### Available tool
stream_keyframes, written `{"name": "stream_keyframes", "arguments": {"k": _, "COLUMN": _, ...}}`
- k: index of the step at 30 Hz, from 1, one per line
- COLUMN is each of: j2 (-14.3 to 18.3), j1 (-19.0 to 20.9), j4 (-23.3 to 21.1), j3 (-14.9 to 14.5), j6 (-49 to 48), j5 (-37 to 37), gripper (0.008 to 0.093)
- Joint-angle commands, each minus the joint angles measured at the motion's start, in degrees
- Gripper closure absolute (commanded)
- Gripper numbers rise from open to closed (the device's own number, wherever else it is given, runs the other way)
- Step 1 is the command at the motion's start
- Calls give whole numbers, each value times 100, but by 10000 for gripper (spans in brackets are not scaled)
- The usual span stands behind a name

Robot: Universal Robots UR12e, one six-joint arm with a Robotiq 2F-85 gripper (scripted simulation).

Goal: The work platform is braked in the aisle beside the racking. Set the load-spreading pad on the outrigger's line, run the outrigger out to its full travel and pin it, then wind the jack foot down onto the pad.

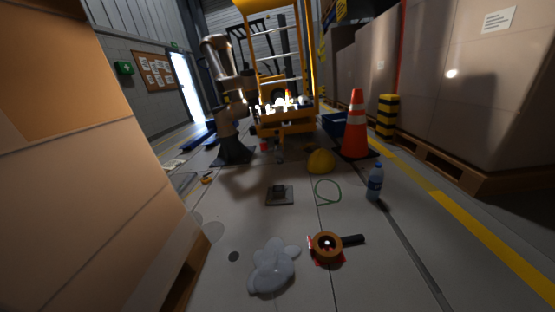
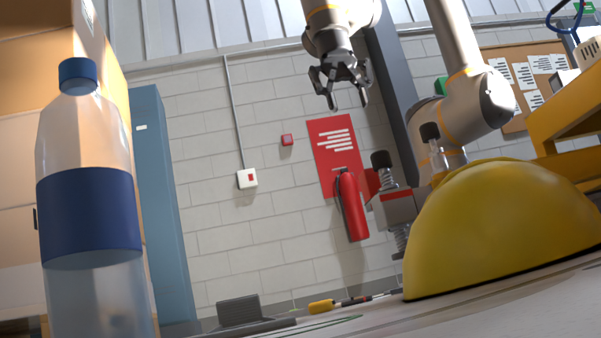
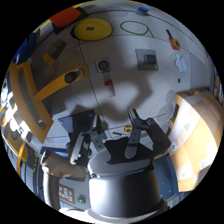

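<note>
The outrigger end (image 3: 103, 65) with its jack screw (image 2: 383, 168) and red-banded grey block (image 2: 393, 205) sticks out from the yellow work platform (image 1: 284, 117), below and to one side of my gripper. My gripper (image 2: 341, 94) hangs high above the floor, open and empty, fingers pointing down (image 3: 113, 123). The load-spreading pad (image 1: 279, 194), a dark grey square plate with a raised socket, lies flat on the floor further out along the aisle (image 3: 147, 59). A second black-knobbed pin (image 2: 430, 138) stands upright on the yellow beam (image 3: 61, 81).
A yellow hard hat (image 1: 321, 161) lies on the floor beside the outrigger. A traffic cone (image 1: 355, 125), a water bottle (image 1: 375, 182), a green cord loop (image 1: 328, 192), a tape dispenser (image 1: 329, 248) and a crumpled rag (image 1: 271, 266) are scattered nearby. Cardboard boxes (image 1: 65, 173) flank the aisle.
</note>
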Motion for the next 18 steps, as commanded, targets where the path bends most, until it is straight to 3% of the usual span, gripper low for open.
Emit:
{"name": "stream_keyframes", "arguments": {"k": 1, "j2": 1, "j1": 0, "j4": -5, "j3": -3, "j6": 0, "j5": 0, "gripper": 334}}
{"name": "stream_keyframes", "arguments": {"k": 18, "j2": 179, "j1": -3, "j4": -288, "j3": 104, "j6": -2, "j5": 0, "gripper": 334}}
